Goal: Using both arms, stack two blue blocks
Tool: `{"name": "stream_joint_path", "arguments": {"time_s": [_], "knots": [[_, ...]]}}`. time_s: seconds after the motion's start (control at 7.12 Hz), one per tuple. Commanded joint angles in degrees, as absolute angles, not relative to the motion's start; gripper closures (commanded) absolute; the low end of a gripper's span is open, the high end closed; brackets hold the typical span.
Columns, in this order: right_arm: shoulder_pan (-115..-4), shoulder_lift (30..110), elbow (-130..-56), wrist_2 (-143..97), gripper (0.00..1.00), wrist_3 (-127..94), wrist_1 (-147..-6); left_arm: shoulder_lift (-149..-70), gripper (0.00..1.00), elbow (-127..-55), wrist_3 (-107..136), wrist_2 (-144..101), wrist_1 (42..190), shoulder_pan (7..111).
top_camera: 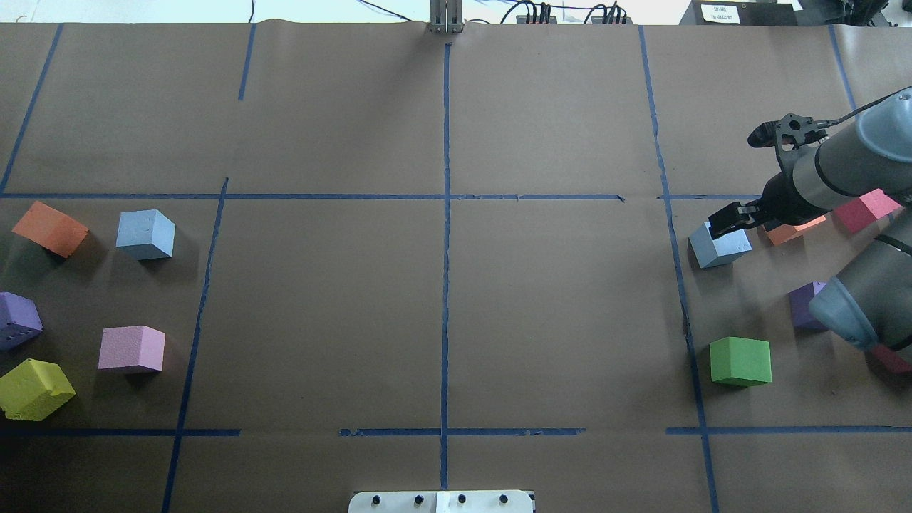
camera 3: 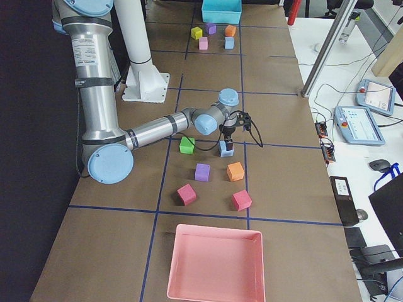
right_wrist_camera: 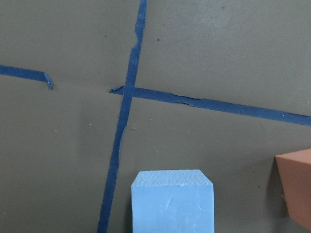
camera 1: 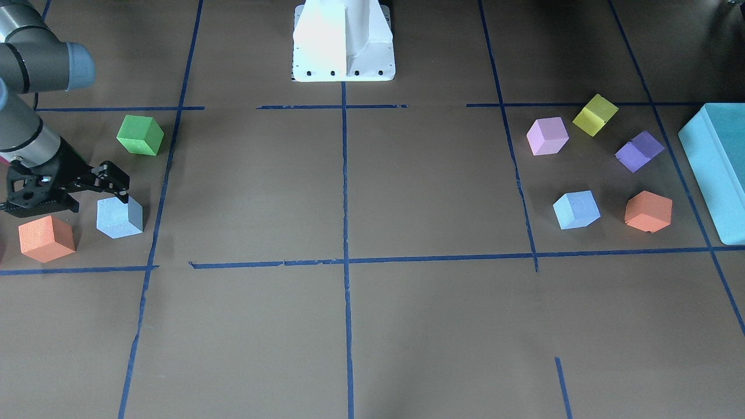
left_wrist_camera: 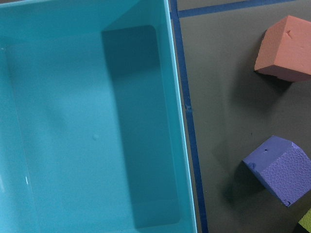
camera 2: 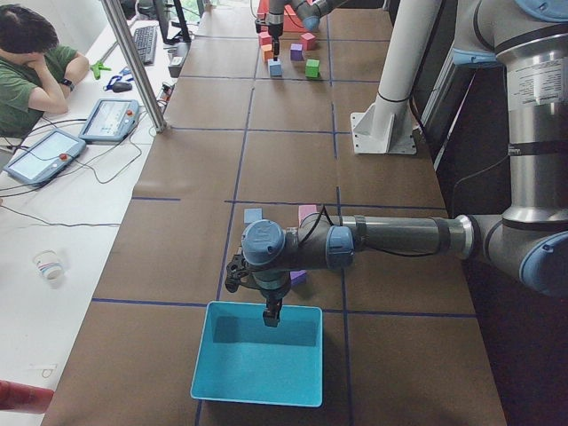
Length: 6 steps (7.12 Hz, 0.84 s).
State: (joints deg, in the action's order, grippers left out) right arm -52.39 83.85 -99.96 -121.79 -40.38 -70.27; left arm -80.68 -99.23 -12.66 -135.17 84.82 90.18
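The left arm [camera 2: 390,235] stretches level toward the table's left end. The left gripper [camera 2: 271,318] points down over the teal box [camera 2: 257,373], and its finger spread cannot be told. The right arm [top_camera: 833,171] reaches low near the right edge. The right gripper [camera 1: 118,191] is at the top of one blue block [camera 1: 119,217]; its fingers do not grip it. The other blue block [camera 1: 576,209] sits near the left end.

A green cube [camera 1: 140,135] and an orange cube [camera 1: 46,238] lie near the right pincer [camera 1: 116,185], apart from it. A teal box [camera 2: 257,353] sits directly below the left pincer [camera 2: 272,317].
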Motion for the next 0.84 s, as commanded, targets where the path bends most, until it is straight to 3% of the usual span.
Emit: {"name": "stream_joint_path", "arguments": {"time_s": [0.0, 0.42, 0.56, 0.7], "knots": [[-51.16, 83.58, -98.44, -121.46, 0.00, -40.52, -68.99, -80.68, 0.00, -99.23, -12.66, -135.18, 84.81, 90.18], [-49.05, 82.19, -94.24, -119.27, 0.00, -40.52, -68.56, -80.68, 0.00, -99.23, -12.66, -135.18, 84.81, 90.18], [-48.69, 81.66, -93.26, -119.18, 0.09, -40.52, -68.55, -80.60, 0.00, -99.23, -12.66, -135.18, 84.81, 90.18], [-48.69, 81.65, -93.34, -119.35, 0.40, -40.52, -68.55, -80.60, 0.00, -99.23, -12.66, -135.18, 84.81, 90.18]]}}
